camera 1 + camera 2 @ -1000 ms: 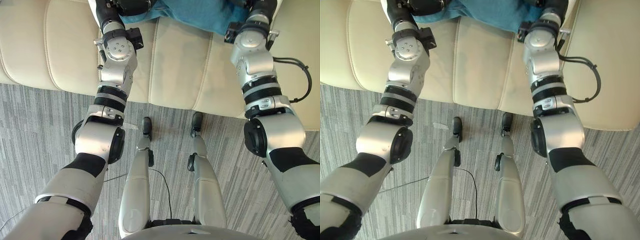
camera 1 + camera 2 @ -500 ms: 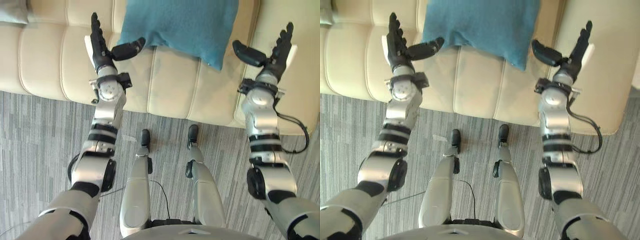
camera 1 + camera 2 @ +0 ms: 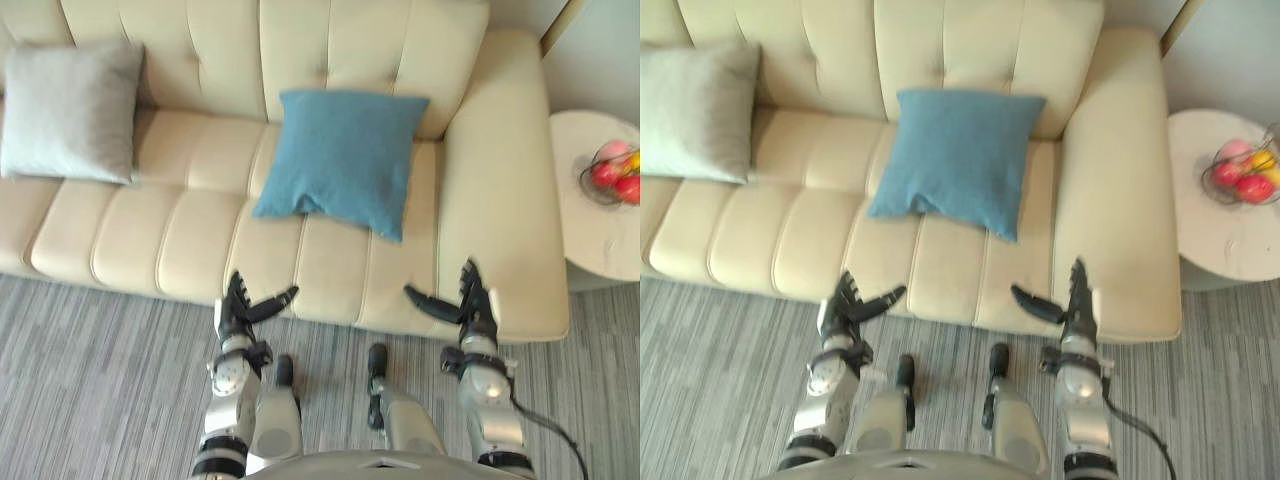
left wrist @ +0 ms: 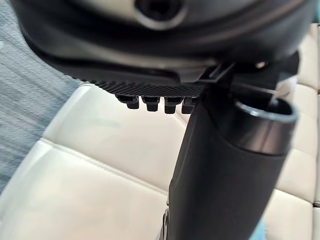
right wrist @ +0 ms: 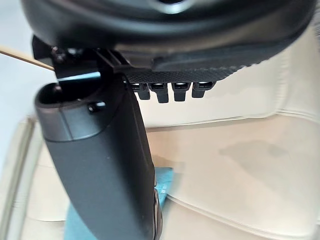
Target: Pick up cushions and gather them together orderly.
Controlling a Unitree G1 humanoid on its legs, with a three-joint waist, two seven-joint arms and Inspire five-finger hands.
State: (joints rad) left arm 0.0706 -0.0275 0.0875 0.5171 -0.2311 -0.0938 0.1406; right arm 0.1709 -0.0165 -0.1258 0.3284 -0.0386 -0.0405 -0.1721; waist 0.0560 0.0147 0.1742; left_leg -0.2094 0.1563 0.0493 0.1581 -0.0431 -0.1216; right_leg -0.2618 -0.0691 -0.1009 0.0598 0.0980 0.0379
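Both hands are empty and spread wide. The left hand [image 3: 238, 311] sits at about 7 o'clock in the head view, over the front edge of the sofa [image 3: 180, 240] seat, with its fingers straight and pointing to 12 and its thumb sticking out toward 3. The right hand [image 3: 472, 304] is at about 5 o'clock, over the front edge near the sofa's right armrest, in a mirrored pose: fingers straight up to 12, thumb out toward 9. The wrist views agree, each showing a straight row of fingertips [image 4: 150, 102] with the thumb clear of them and nothing in between. The blue cushion [image 3: 340, 160] is at 12 o'clock from the hands, leaning against the backrest with its lower edge on the seat, well apart from both hands. One of its corners shows past the right thumb in the right wrist view. The grey cushion [image 3: 70, 110] is at 10 o'clock, at the left end of the sofa, propped on the backrest and well apart from the blue one. A small round desk [image 3: 600, 230] stands at 2 o'clock beside the right armrest and carries a wire bowl of fruit [image 3: 612, 172]. The floor [image 3: 100, 380] is grey striped carpet.
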